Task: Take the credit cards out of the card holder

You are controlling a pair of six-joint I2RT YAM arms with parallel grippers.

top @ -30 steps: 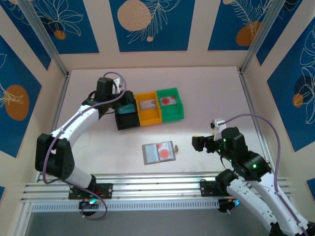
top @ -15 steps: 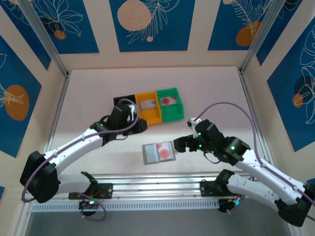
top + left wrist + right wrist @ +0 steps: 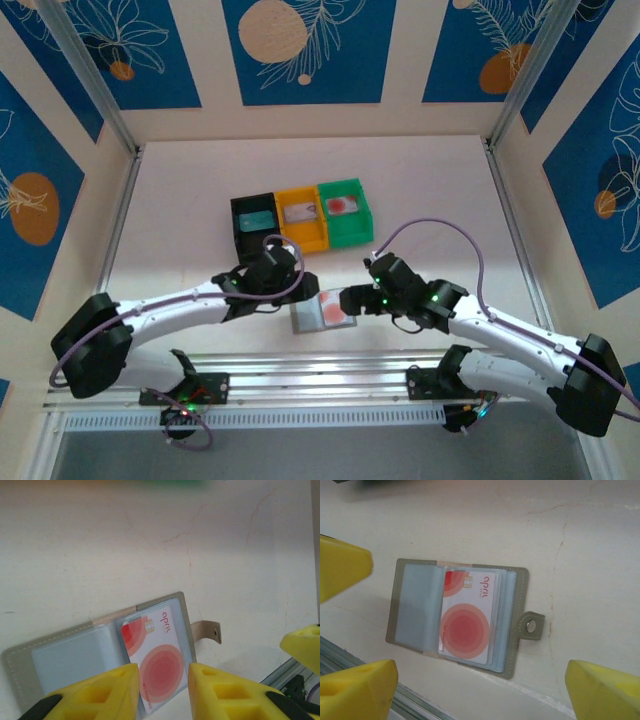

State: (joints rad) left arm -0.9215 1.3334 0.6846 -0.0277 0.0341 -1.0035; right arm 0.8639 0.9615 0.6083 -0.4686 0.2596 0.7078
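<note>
The grey-taupe card holder (image 3: 416, 605) lies open and flat on the table near the front rail (image 3: 318, 318). A pale credit card with a big red dot (image 3: 467, 620) sits in its right clear pocket, tilted a little (image 3: 159, 655). My left gripper (image 3: 162, 682) hovers above the holder's far left part, its yellow fingers (image 3: 100, 690) a narrow gap apart and holding nothing. My right gripper (image 3: 480, 695) stands wide open above the holder's far right corner. In the top view the left gripper (image 3: 297, 295) and the right gripper (image 3: 352, 300) flank the holder.
Black (image 3: 240, 240), orange (image 3: 305, 240) and green (image 3: 350, 235) bins stand in a row behind the holder, each with a card inside. The holder's snap tab (image 3: 531, 626) sticks out to the right. The aluminium rail (image 3: 320, 385) runs along the near table edge.
The left arm swung from the black bin down to the card holder. The right arm came in from the right side to the holder, and its jaws narrowed a little.
</note>
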